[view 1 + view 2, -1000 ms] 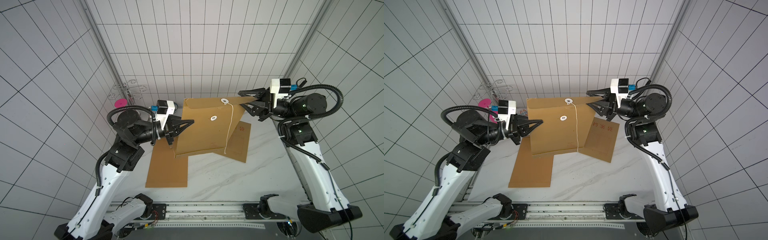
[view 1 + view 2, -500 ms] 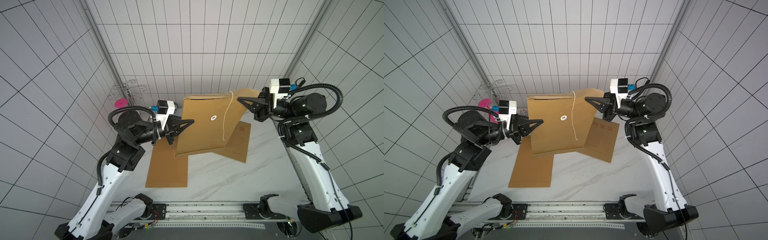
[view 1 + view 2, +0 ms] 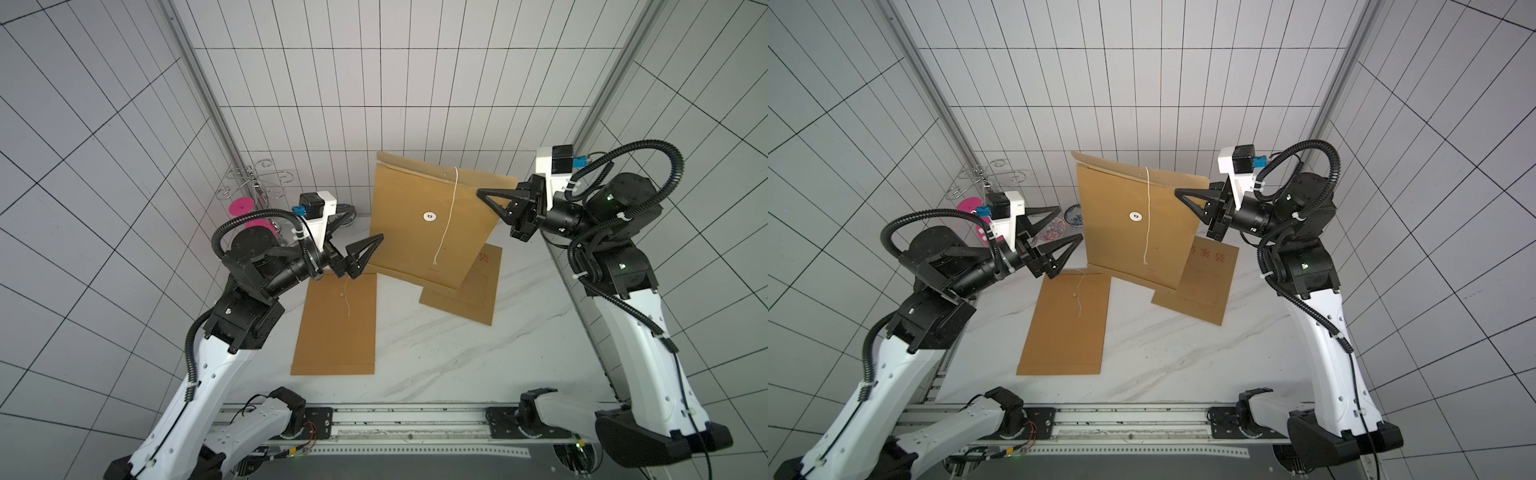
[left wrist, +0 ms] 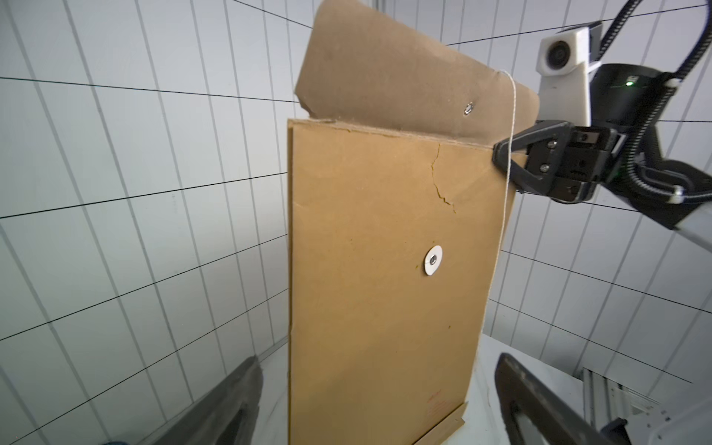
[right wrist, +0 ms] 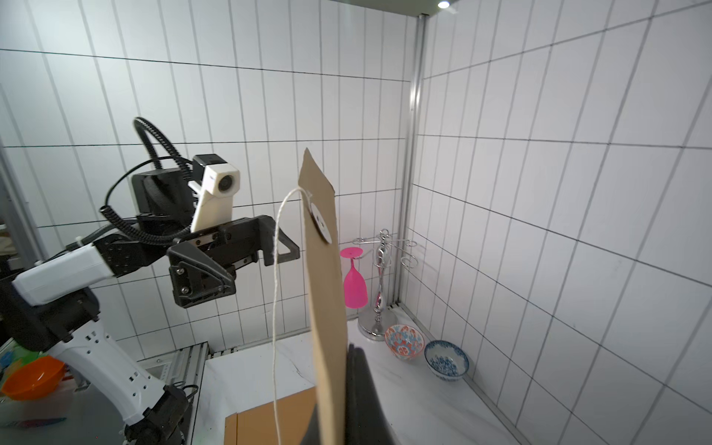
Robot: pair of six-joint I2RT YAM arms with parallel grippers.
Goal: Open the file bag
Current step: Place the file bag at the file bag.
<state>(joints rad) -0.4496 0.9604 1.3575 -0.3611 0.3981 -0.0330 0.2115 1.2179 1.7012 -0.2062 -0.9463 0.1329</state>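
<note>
- Holding the file bag upright at the back of the tabletop, the right gripper had its jaws clamped on the bag's upper edge.
- Flap stood lifted and string dangled loose, so the opening looked nearly done.
- Left gripper, jaws apart beside the bag, had let go of it and was drawing away.

Matt paper file bag, twisted string, glossy marbled tabletop, shiny metal rack.

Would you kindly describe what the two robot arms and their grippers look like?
Both the left arm and right arm have white lower links, black joint housings and looping black corrugated cable conduits. Each wrist carries a white camera mount with a blue connector. The left gripper and right gripper have black, triangular, open-frame fingers.
</note>
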